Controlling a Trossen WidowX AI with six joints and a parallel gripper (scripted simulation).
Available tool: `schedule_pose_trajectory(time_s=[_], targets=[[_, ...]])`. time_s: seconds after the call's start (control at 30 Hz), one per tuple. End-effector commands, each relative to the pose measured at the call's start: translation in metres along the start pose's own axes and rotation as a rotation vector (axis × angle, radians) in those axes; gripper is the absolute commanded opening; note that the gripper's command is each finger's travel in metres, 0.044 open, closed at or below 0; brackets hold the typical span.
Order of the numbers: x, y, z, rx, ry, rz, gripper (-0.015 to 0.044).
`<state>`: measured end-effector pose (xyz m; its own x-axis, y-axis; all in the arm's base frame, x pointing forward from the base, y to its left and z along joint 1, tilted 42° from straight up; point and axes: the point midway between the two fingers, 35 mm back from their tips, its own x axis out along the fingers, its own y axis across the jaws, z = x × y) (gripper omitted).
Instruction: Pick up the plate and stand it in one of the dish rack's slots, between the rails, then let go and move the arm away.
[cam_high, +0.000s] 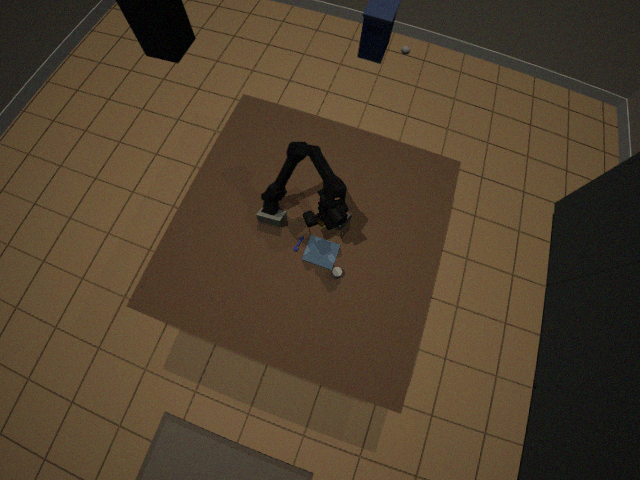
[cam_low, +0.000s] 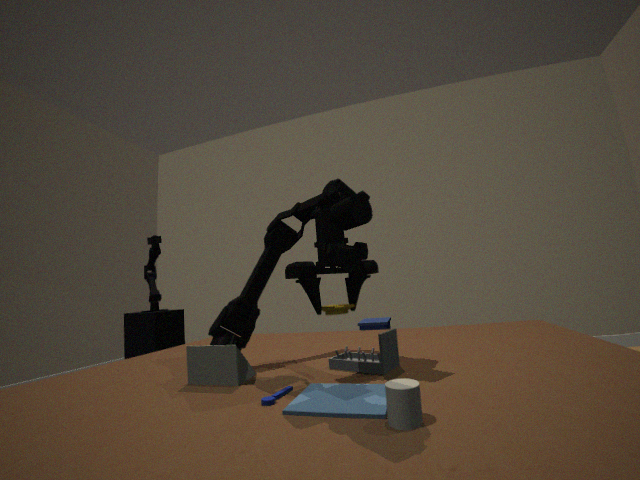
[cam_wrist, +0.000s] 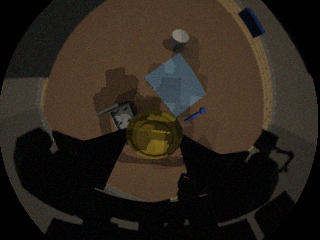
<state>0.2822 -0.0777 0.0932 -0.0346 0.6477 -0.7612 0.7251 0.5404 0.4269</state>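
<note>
So the black two-finger gripper (cam_low: 337, 310) (cam_wrist: 154, 134) has the round yellow plate (cam_low: 337, 309) (cam_wrist: 154, 135) pinched rim to rim, above the grey pegged dish rack (cam_low: 356, 365) (cam_wrist: 121, 116). Probably stiff, maybe slippery; an edge grip suits slotting.

Brown table (cam_high: 289, 304) (cam_low: 180, 428) (cam_wrist: 85, 65) bearing rack (cam_high: 347, 221) (cam_low: 356, 365) (cam_wrist: 123, 118), blue mat (cam_high: 321, 252) (cam_low: 338, 400) (cam_wrist: 176, 85), blue spoon (cam_high: 298, 243) (cam_low: 277, 396) (cam_wrist: 195, 115), white cup (cam_high: 337, 272) (cam_low: 404, 405) (cam_wrist: 179, 37)

Yellow plate (cam_wrist: 154, 135) (rather dim) between two dark fingers.

One plate (cam_low: 337, 309) (cam_wrist: 154, 135), one rack (cam_low: 356, 365) (cam_wrist: 121, 116), one cup (cam_high: 337, 272) (cam_low: 404, 404) (cam_wrist: 180, 37), one blue spoon (cam_high: 298, 244) (cam_low: 276, 396) (cam_wrist: 195, 115).
</note>
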Motion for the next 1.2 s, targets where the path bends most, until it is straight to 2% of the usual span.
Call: schedule_pose_trajectory(time_s=[0.0,0.97,1.17], targets=[[0.0,0.009,-0.017,0.145,0.003,0.006,0.0],[0.006,0.047,-0.126,1.111,0.027,0.013,0.0],[0.007,0.048,-0.132,1.161,0.031,0.013,0.0]])
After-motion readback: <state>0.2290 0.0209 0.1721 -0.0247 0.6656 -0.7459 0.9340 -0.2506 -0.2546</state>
